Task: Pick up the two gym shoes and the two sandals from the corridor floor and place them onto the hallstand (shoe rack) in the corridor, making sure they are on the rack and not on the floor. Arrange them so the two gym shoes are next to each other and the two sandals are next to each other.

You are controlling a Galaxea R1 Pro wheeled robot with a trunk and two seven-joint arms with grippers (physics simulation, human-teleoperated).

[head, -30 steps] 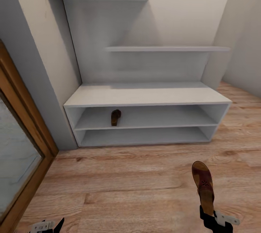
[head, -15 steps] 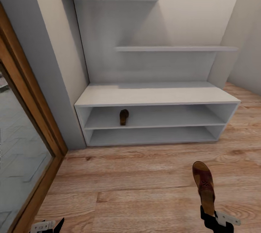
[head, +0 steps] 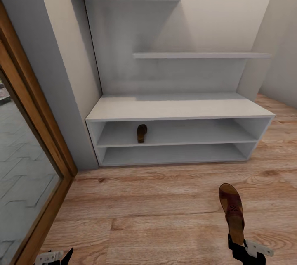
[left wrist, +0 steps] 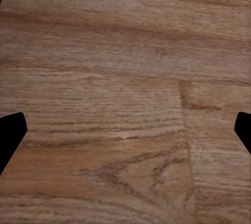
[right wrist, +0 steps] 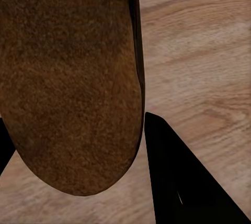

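Left end effector (head: 57, 256) agape, right (head: 241, 245) clamped

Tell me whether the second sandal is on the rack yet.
Not yet. The right gripper holds it by the heel above the floor; the other sandal lies on the hallstand's upper shelf.

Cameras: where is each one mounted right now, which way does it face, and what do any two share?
Head view: from the head, forward and down at the hallstand, one sandal on its upper shelf; both claws at the bottom edge, right claw holding the other sandal.
Left wrist view: down at corridor floor between the open left claw's fingertips.
Right wrist view: along the held sandal's sole.
Shared: held sandal, floor.
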